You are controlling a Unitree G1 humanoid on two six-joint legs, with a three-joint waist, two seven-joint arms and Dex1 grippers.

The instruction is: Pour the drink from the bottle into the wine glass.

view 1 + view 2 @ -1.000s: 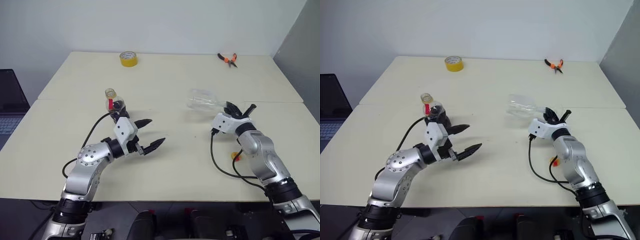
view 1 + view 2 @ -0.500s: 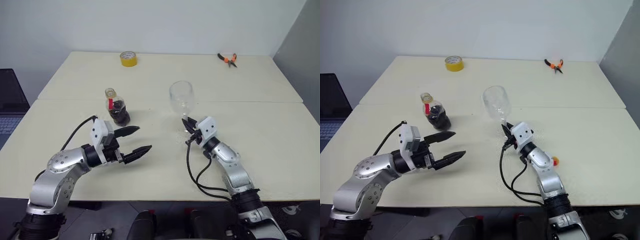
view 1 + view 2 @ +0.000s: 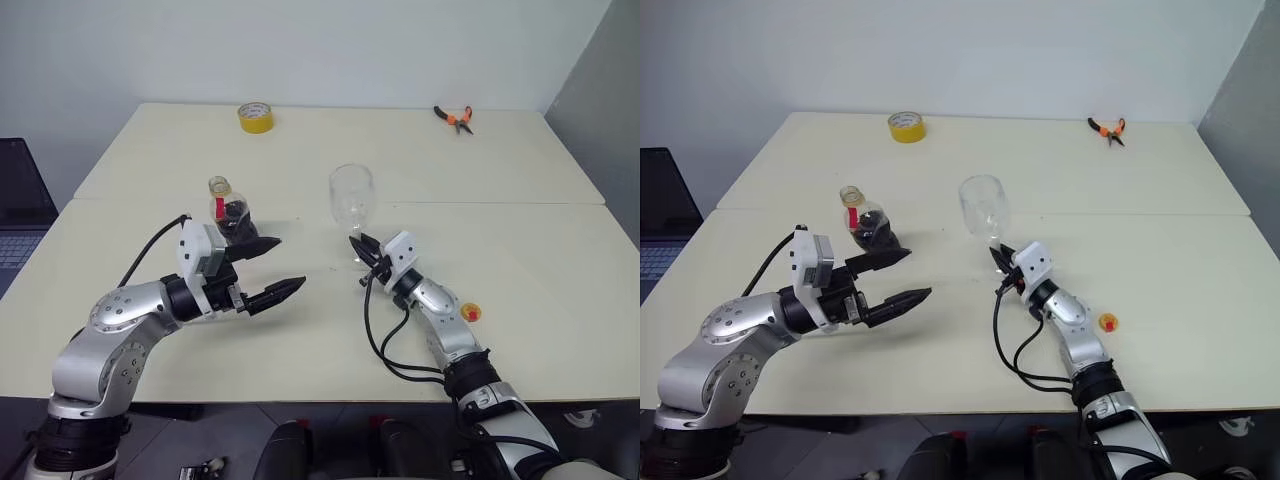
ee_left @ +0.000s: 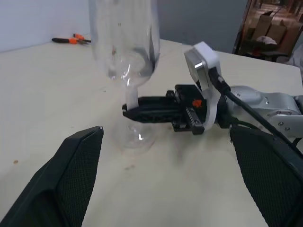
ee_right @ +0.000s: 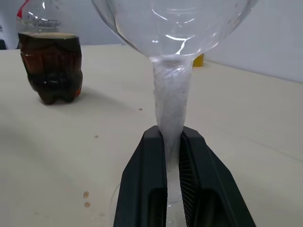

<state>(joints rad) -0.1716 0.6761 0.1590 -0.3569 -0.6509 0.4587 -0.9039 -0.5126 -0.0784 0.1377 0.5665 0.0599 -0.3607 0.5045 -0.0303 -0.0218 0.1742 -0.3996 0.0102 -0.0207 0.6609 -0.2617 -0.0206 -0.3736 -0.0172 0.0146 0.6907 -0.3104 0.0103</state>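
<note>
Two grippers logged, near to far. Left gripper (image 3: pixel 268 268), lower left of frame: fingers spread wide, empty, drawn back toward bottle (image 3: pixel 229 212). Right gripper (image 3: pixel 362 250), frame centre: pinching wine glass (image 3: pixel 351 200) stem. Glass swung from lying sideways a second ago to upright, foot at tabletop. Drink (image 5: pixel 51 66) unpoured; bottle upper left. Likely ready for pouring.

Lab or workshop, bare cream tables (image 3: pixel 520 170), pliers (image 3: pixel 454 117), tape roll (image 3: pixel 255 117), laptop (image 3: pixel 20 205)
</note>
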